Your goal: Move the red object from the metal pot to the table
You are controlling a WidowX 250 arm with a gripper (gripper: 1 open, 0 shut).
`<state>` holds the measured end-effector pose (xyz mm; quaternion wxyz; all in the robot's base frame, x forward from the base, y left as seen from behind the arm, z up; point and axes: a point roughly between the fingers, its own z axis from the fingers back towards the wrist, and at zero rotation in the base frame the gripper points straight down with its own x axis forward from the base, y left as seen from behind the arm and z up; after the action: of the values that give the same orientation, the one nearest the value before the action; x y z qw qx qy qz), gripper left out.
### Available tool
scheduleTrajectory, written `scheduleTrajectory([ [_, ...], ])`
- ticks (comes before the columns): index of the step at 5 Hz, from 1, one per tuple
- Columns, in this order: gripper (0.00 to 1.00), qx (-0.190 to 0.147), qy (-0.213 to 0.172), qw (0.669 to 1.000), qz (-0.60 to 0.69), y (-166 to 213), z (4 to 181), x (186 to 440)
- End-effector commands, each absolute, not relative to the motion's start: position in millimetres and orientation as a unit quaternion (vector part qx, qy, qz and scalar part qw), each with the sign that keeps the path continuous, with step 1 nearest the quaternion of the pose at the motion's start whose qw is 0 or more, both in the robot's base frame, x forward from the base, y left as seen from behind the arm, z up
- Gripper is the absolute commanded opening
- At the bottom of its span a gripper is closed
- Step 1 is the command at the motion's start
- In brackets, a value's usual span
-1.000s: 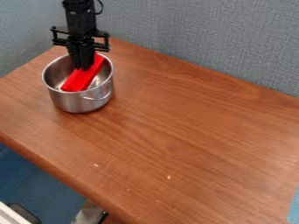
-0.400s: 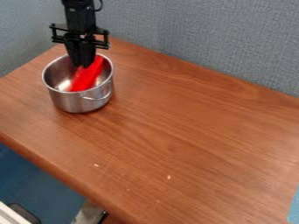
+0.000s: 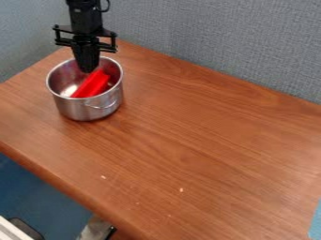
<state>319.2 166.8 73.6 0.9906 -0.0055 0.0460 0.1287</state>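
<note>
With my end effector (image 3: 86,67) closed on the red block (image 3: 88,85) inside the pot (image 3: 83,101) at the bench's (image 3: 201,141) far left, I should lift straight up, clearing the rim.

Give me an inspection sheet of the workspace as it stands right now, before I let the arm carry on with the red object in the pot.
Surface: brown wooden table, bare apart from the pot.
Job's things: metal pot stands upright near the table's back left corner; red object lies slanted inside it.
Clutter: nothing seen.
Grippers: gripper points straight down into the pot, shut at the red object's upper end; whether it actually holds it cannot be told.
Cables: a black cable loops beside the arm at the top.
Surroundings: grey-blue wall behind the table; blue floor below the front edge.
</note>
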Motion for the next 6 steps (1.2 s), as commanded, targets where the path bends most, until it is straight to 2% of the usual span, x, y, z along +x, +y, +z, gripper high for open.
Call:
scheduleTrajectory([
  [1, 0.0, 0.013, 0.002, 0.992, 0.127, 170, 106.1, 323],
  [2, 1.0, 0.013, 0.007, 0.992, 0.126, 169, 102.5, 322],
  [6, 1.0, 0.022, 0.037, 0.991, 0.125, 171, 74.6, 316],
])
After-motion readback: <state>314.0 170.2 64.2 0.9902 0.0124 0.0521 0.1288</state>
